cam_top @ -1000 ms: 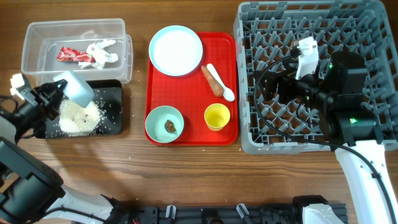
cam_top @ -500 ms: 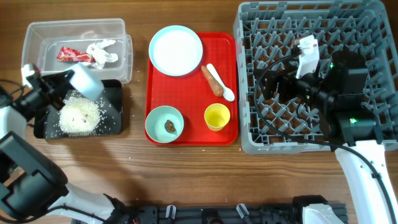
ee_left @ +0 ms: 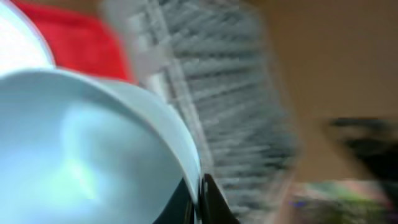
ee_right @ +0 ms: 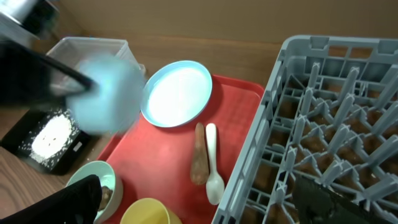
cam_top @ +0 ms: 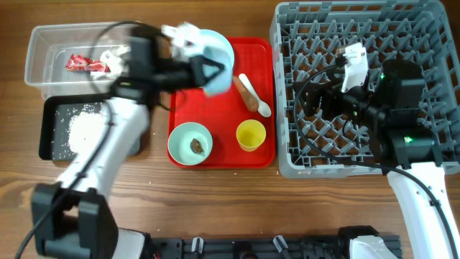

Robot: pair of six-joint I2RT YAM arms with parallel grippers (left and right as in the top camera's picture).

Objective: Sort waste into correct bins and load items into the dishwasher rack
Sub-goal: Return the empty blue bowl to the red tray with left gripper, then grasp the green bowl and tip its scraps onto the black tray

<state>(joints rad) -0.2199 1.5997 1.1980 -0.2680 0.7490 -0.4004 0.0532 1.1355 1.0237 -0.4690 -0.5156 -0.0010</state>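
Rice (cam_top: 79,129) lies in the black tray (cam_top: 49,140); the left gripper (ee_left: 200,202) pinches an empty bowl (ee_left: 81,155) by its rim over the red tray (cam_top: 255,57), near the 12 o'clock edge. That grip is best kept firm until the bowl rests on the red tray, short of the rack (cam_top: 287,43) at 3 o'clock, where the right gripper (cam_top: 316,104) hangs spread wide

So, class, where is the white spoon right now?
In the overhead view, the white spoon lies on the right side of the red tray, just right of the orange-brown stick and beyond the yellow cup.

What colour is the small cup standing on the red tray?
Yellow. The small cup shows best in the overhead view.
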